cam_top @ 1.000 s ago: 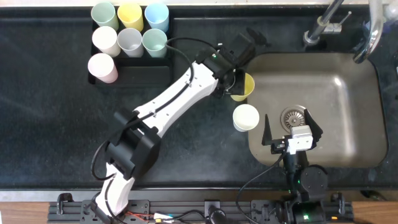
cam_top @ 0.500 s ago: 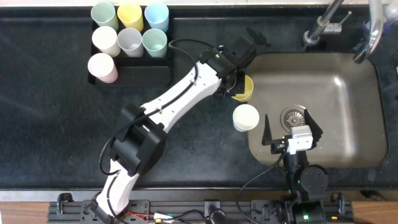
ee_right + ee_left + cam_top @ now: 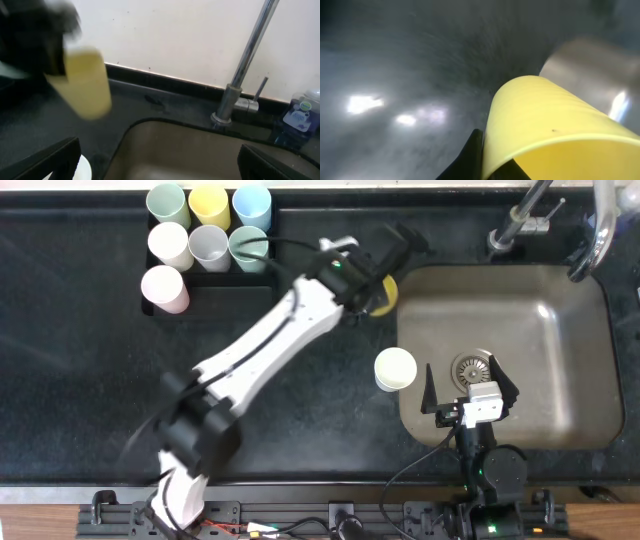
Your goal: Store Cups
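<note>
**Top view: yellow cup held over the counter at the sink's corner**

Top view, wrist views supplementary. The left gripper point(image 3: 487, 166) is closed on the wall of a yellow cup point(image 3: 383, 289): one dark finger point(image 3: 472, 156) lies against the outside of the cup, just below its rim, and the other is hidden inside the mouth. The cup is tilted, mouth toward the wrist camera, and hangs over the black counter point(image 3: 80, 380) at the 10 o'clock corner of the steel sink point(image 3: 560, 330). From the right wrist view it appears blurred and off the counter surface.

The black tray point(image 3: 245, 298) lies at 10 o'clock from the picture's centre, well apart from the held cup. It carries two rows of upright cups: a pale green cup point(image 3: 167, 200), a second yellow cup point(image 3: 209, 200) and a blue cup point(image 3: 251, 202) in the far row; a white cup point(image 3: 168, 242), a grey cup point(image 3: 209, 245) and a mint cup point(image 3: 248, 246) in front of them. A pink cup point(image 3: 165, 288) stands at the tray's 8 o'clock corner.

A cream cup point(image 3: 395, 368) stands upright at the sink's 9 o'clock rim; whether it rests on the counter or overhangs the lip cannot be told.

The right gripper point(image 3: 468, 385) sits over the sink at 6 o'clock from the drain point(image 3: 472, 366), fingers spread wide and holding nothing. The faucet point(image 3: 520, 222) rises at the sink's 12 o'clock edge.
</note>
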